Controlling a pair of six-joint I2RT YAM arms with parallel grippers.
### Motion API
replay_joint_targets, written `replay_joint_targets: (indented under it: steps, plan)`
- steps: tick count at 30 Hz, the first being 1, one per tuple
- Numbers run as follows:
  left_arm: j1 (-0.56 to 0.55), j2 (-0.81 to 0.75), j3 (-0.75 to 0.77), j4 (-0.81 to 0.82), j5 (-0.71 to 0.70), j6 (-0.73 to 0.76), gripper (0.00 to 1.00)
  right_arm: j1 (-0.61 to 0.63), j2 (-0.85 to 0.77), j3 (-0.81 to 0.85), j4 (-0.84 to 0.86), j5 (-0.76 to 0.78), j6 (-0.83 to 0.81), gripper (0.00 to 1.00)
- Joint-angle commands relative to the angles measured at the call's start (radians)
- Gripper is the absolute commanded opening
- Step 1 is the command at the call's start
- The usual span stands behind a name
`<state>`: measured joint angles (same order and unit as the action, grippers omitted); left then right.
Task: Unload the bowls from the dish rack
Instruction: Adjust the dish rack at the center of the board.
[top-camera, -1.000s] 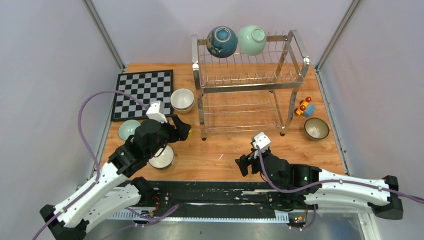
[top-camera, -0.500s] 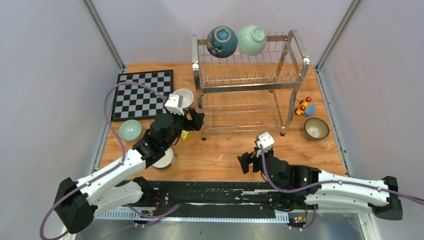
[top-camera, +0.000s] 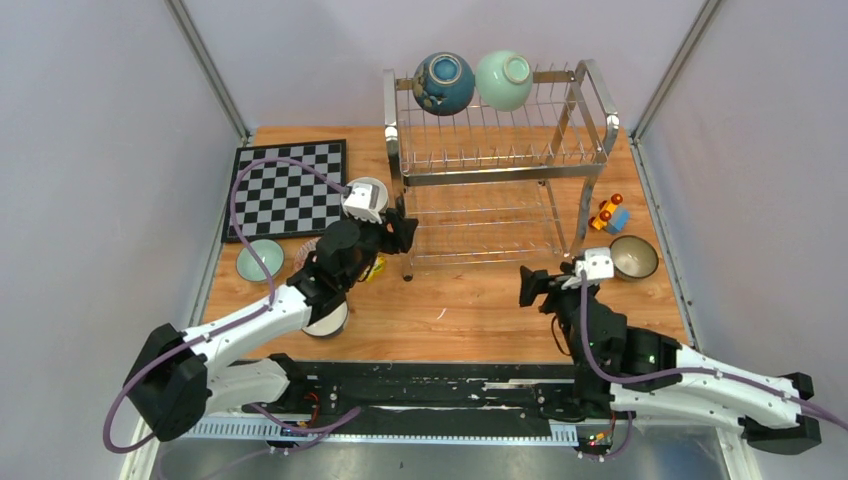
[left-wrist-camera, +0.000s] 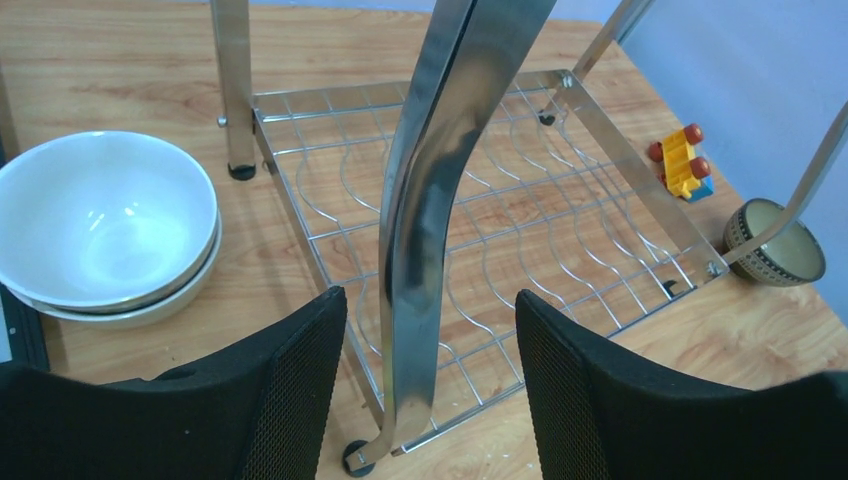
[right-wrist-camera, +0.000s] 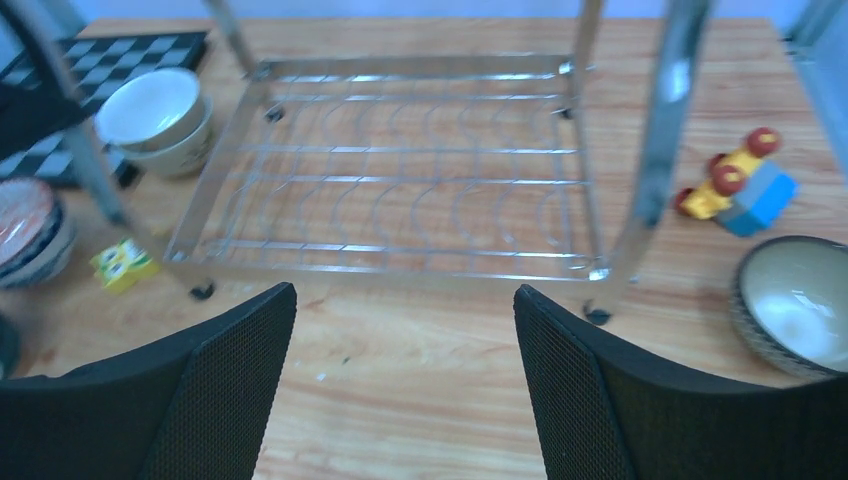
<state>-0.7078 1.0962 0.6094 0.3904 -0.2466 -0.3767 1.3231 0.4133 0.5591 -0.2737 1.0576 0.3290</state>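
Note:
The silver dish rack (top-camera: 490, 170) stands at the back. A dark blue bowl (top-camera: 444, 83) and a mint green bowl (top-camera: 503, 80) rest on its top tier; the lower tier (right-wrist-camera: 400, 170) holds nothing. My left gripper (top-camera: 400, 228) is open at the rack's front-left leg, and the chrome leg (left-wrist-camera: 430, 250) stands between its fingers without touching them. My right gripper (top-camera: 530, 288) is open and empty, high over the table in front of the rack (right-wrist-camera: 405, 300).
Stacked cream bowls (left-wrist-camera: 105, 225), a mint bowl (top-camera: 258, 260), a white bowl (top-camera: 325, 318) under my left arm, a red-patterned bowl (right-wrist-camera: 25, 225) and a dark-rimmed bowl (top-camera: 633, 257) sit on the table. There are also a toy car (top-camera: 608, 213), a yellow block (right-wrist-camera: 125, 263) and a chessboard (top-camera: 285, 185).
My left gripper has moved forward and right to the rack's front-left leg. My right arm has swung right and forward toward the rack's front. Both bowls on the rack are unmoved.

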Motion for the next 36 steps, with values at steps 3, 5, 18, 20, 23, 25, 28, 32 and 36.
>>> replay_joint_targets:
  steps: [3,5,18,20,23,25,28,32,36]
  plan:
    - [0.009,0.062,0.006,0.112,0.000,-0.035,0.58,-0.249,0.006,0.061,0.019,-0.002,-0.135,0.83]
    - [0.010,0.071,0.001,0.127,0.009,-0.045,0.54,-0.409,0.046,0.078,0.019,-0.121,-0.132,0.84]
    - [0.010,0.129,0.006,0.130,0.012,-0.073,0.39,-1.039,0.223,0.033,0.175,-0.578,0.028,0.81]
    - [0.010,0.140,0.007,0.134,0.030,-0.089,0.38,-1.055,0.258,0.000,0.261,-0.597,0.024,0.77]
    - [0.010,0.143,0.004,0.135,0.057,-0.100,0.34,-1.084,0.351,0.014,0.321,-0.612,0.024,0.75]
    - [0.010,0.141,-0.002,0.142,0.070,-0.107,0.32,-1.101,0.389,0.011,0.360,-0.610,0.017,0.73]
    - [0.010,0.142,-0.012,0.155,0.084,-0.117,0.27,-1.138,0.443,0.003,0.407,-0.619,0.025,0.73]
    - [0.010,0.146,-0.031,0.181,0.115,-0.141,0.20,-1.175,0.523,0.009,0.458,-0.641,0.037,0.69]
    - [0.009,0.161,-0.044,0.209,0.152,-0.159,0.09,-1.204,0.579,0.007,0.511,-0.664,0.036,0.64]
